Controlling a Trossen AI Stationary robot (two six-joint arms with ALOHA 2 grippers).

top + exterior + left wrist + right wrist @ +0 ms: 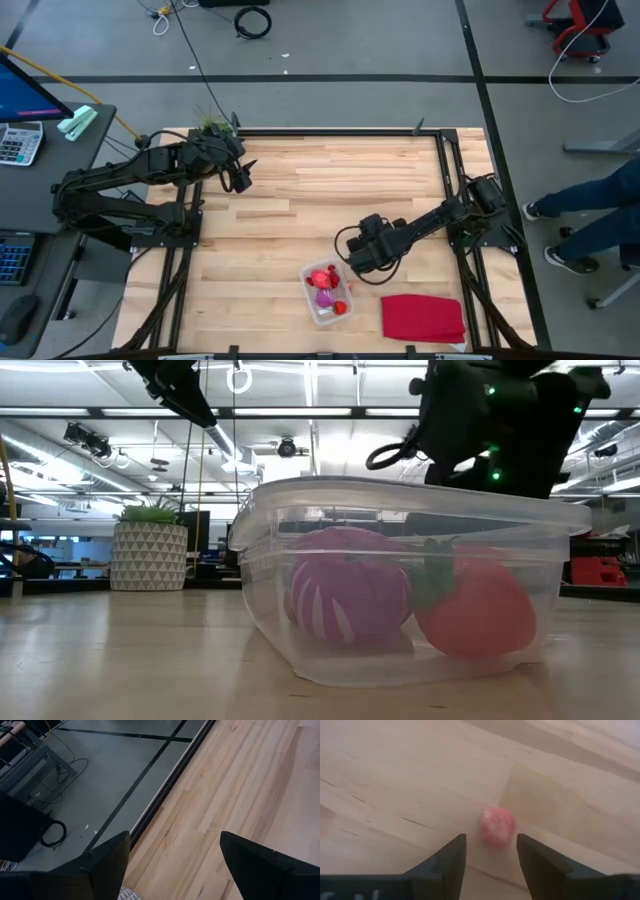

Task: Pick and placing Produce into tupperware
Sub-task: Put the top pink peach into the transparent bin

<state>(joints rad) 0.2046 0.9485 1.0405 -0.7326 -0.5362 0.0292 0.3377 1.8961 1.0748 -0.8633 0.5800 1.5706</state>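
The clear tupperware [328, 292] rests on its base near the table's near edge; the low view shows it up close [400, 510]. Inside lie a purple piece [350, 595], a larger red-pink piece [475, 610] and small red pieces [340, 308]. My right gripper [360, 255] hangs just to the far right of the container, open, fingers pointing down. In its wrist view a small red ball [497, 826] lies on the wood just ahead of the gripper [490, 851], untouched. My left gripper [175, 855] waits open over the far left corner [240, 178].
A flat red cloth [423, 318] lies at the near right, beside the container. A green plant in a patterned white pot [150, 555] stands at the table's far left corner [215, 125]. Bare wood [330, 190] spreads across the table's middle. A person's legs [590, 200] show at the right.
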